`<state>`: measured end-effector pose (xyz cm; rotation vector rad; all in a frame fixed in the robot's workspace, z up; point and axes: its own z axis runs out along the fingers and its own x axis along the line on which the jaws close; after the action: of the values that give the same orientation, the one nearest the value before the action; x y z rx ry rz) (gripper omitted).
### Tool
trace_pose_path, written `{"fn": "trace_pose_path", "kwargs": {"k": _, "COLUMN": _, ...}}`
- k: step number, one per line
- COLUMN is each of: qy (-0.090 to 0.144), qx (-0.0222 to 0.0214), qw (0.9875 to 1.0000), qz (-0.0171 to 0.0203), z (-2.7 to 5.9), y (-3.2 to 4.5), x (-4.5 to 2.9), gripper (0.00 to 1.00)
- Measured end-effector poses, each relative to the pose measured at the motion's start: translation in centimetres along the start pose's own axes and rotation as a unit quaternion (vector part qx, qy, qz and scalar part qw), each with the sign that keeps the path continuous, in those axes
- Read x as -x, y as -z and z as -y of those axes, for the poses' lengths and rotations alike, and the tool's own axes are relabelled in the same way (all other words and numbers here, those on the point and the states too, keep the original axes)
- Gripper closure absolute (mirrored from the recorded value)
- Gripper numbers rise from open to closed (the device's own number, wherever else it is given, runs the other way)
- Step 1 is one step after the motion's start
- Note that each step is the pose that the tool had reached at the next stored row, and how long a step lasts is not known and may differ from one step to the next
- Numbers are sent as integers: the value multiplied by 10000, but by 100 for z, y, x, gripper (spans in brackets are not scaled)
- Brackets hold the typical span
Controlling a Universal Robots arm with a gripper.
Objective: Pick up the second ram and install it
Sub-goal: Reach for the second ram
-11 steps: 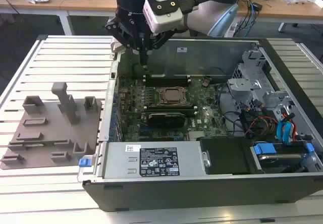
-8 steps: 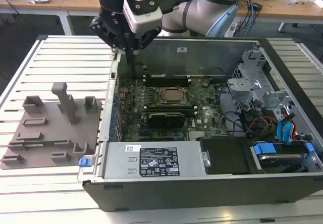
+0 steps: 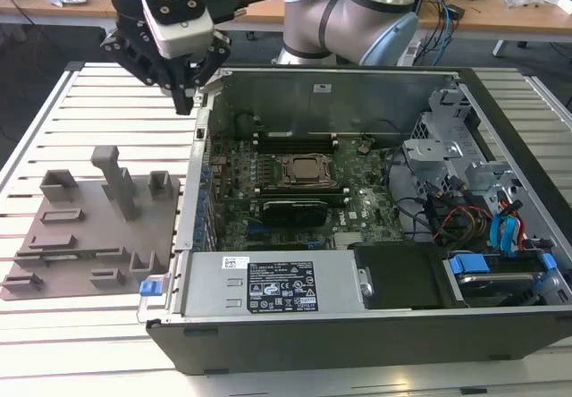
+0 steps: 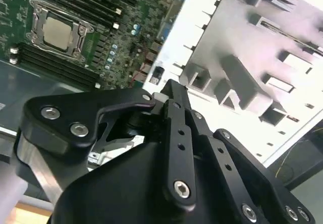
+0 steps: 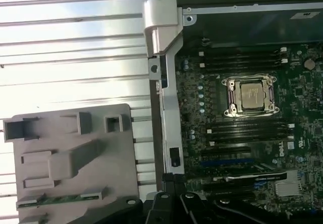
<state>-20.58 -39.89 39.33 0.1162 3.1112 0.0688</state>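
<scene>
Exterior view: end effector (image 3: pixel 185 100) hung closed on nothing above the computer case's (image 3: pixel 357 325) far corner, on the exterior view's left, with the grey plate (image 3: pixel 156 232) beside the case. First wrist view: second ram (image 5: pixel 60 200) lay in a plate slot. Second wrist view: fingers (image 4: pixel 174 118) met.

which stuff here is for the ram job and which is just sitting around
For the job: ram, in the grey plate; gripper; ram slots.
Just there: cpu, power supply, cables.
</scene>
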Motion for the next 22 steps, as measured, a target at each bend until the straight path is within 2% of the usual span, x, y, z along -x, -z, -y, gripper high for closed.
{"fn": "trace_pose_path", "kwargs": {"k": 1, "qy": 0, "qx": 1, "qw": 10000, "qz": 1, "z": 4, "y": 1, "x": -52, "gripper": 90}}
{"fn": "trace_pose_path", "kwargs": {"k": 2, "qy": 0, "qx": 1, "qw": 10000, "qz": 3, "z": 18, "y": 6, "x": -239, "gripper": 90}}
{"fn": "trace_pose_path", "kwargs": {"k": 6, "qy": -1, "qx": 0, "qw": 10000, "qz": 3, "z": 42, "y": -16, "x": -553, "gripper": 90}}
{"fn": "trace_pose_path", "kwargs": {"k": 8, "qy": 0, "qx": 1, "qw": 10000, "qz": 4, "z": 54, "y": -52, "x": -681, "gripper": 90}}
{"fn": "trace_pose_path", "kwargs": {"k": 12, "qy": 0, "qx": 0, "qw": 10000, "qz": 4, "z": 68, "y": -111, "x": -815, "gripper": 90}}
{"fn": "trace_pose_path", "kwargs": {"k": 14, "qy": -1, "qx": 0, "qw": 10000, "qz": 4, "z": 101, "y": -159, "x": -924, "gripper": 90}}
{"fn": "trace_pose_path", "kwargs": {"k": 18, "qy": 0, "qx": 1, "qw": 10000, "qz": 4, "z": 158, "y": -171, "x": -1077, "gripper": 90}}
{"fn": "trace_pose_path", "kwargs": {"k": 22, "qy": -1, "qx": 1, "qw": 10000, "qz": 4, "z": 241, "y": -177, "x": -1425, "gripper": 90}}
